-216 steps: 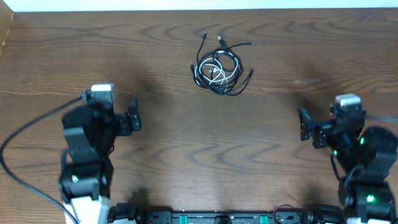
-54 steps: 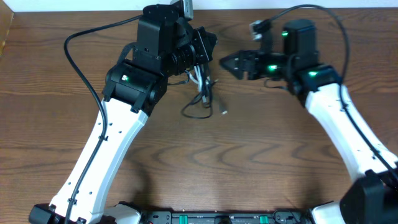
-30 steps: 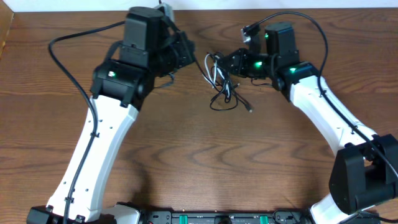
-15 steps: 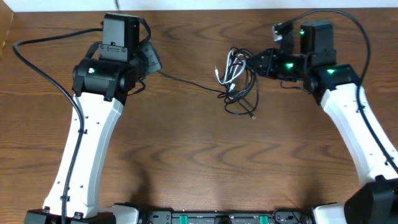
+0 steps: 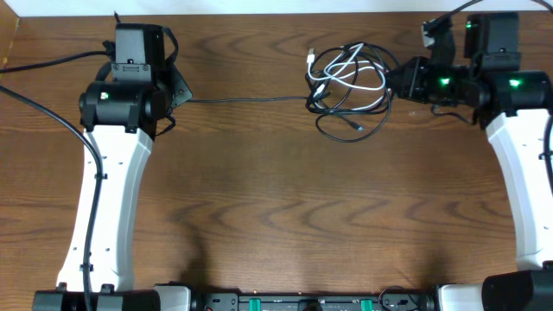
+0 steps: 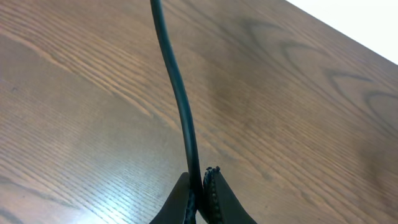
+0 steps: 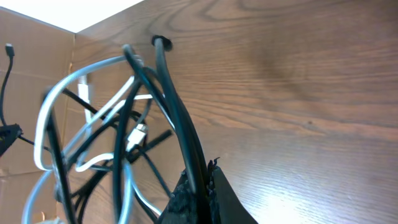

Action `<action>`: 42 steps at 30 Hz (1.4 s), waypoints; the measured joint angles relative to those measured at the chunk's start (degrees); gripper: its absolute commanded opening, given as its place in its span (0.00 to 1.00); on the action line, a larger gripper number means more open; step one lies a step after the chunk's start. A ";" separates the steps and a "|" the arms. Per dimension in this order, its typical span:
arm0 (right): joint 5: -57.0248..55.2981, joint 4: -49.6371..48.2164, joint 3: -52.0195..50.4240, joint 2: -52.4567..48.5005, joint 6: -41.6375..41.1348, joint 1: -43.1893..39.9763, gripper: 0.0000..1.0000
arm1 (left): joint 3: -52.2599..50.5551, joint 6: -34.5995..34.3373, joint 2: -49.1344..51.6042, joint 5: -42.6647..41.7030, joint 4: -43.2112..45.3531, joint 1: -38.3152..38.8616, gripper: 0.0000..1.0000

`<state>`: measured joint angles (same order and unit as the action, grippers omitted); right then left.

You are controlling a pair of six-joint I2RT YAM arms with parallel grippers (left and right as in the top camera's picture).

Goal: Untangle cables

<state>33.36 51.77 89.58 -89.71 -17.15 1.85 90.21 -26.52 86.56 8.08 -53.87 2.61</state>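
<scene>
- Since half a second earlier, overhead, the left gripper (image 5: 180, 93) has been carried a little left and the right gripper (image 5: 399, 82) a little right. One black strand (image 5: 251, 99) is stretched taut from the cables (image 5: 350, 86), which are bunched beside the right gripper.
- Left wrist: the jaws are clamped on that strand.
- Right wrist: the jaws are pinched on a black loop of the cables. Pulling-out is judged to be in hand; further separation is called for until the strand slips free.

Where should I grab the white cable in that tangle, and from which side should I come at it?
Probably the outer arc of the white cable loop, approached from the table's near edge. There it bows toward the tangle's rim with few black cables over it, while one of its plugs sticks out at the upper left rim, clear of the black strands.
</scene>
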 measured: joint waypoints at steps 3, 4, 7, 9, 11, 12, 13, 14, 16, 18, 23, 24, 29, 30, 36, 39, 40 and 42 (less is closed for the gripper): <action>0.24 1.64 0.13 0.11 1.42 -1.99 0.01 | -0.02 0.00 1.40 -0.48 -0.37 -0.98 0.08; 0.33 2.14 0.13 0.11 1.92 -2.60 0.01 | -0.02 0.00 2.08 -0.63 -0.46 -1.16 0.08; 0.37 3.34 0.13 0.11 3.37 -3.54 0.01 | -0.20 0.00 3.67 -1.09 -0.94 -1.29 0.08; 0.33 3.98 0.15 0.11 4.55 -3.65 0.01 | -0.22 0.00 4.76 -1.53 -1.33 -1.29 0.08; 0.31 4.52 0.15 0.11 5.70 -3.63 0.01 | -0.22 0.00 5.84 -2.34 -1.49 -1.40 0.08; 0.24 4.72 0.15 0.11 6.21 -3.58 0.01 | -0.22 0.02 6.54 -3.15 -1.66 -1.46 0.08; 0.13 4.83 0.15 0.11 6.86 -3.48 0.01 | -0.22 0.07 7.04 -3.93 -1.70 -1.57 0.08; -0.11 4.94 0.15 0.11 7.43 -3.19 0.01 | -0.24 0.48 7.67 -5.11 -1.68 -1.70 0.08; -0.98 5.01 0.15 0.11 8.59 -2.03 0.01 | -0.26 2.08 8.92 -8.52 -1.60 -2.14 0.09; -1.75 4.96 0.15 0.11 9.22 -0.66 0.01 | -0.31 6.16 10.29 -14.49 -1.22 -2.64 0.22; -2.84 4.28 0.15 0.11 10.27 3.02 0.01 | -0.66 17.14 11.65 -30.25 -1.22 -3.10 0.66; -3.02 4.20 0.15 0.11 10.36 3.39 0.01 | -0.66 18.56 11.65 -32.35 -1.20 -3.10 0.72; -3.78 4.09 0.15 0.11 10.40 3.74 0.01 | -0.66 23.96 11.61 -40.24 -1.20 -3.10 0.82; -3.87 4.09 0.15 0.11 10.40 3.74 0.01 | -0.66 25.09 11.61 -42.10 -1.14 -3.15 0.82; -3.85 4.20 0.15 0.11 10.40 3.76 0.01 | -0.66 30.62 11.61 -53.81 0.50 -2.69 0.73; -3.87 4.39 0.15 0.11 10.40 3.76 0.01 | -0.66 31.98 11.61 -57.33 2.47 -0.66 0.64; -3.85 4.44 0.15 0.11 10.40 3.76 0.01 | -0.68 32.13 11.61 -57.96 3.13 0.28 0.61; -3.87 4.59 0.15 0.11 10.40 3.76 0.01 | -0.66 32.24 11.61 -59.10 4.76 2.78 0.57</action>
<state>29.50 56.36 89.73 -89.60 -6.74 5.61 89.56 5.72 98.17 -51.03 -49.10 5.39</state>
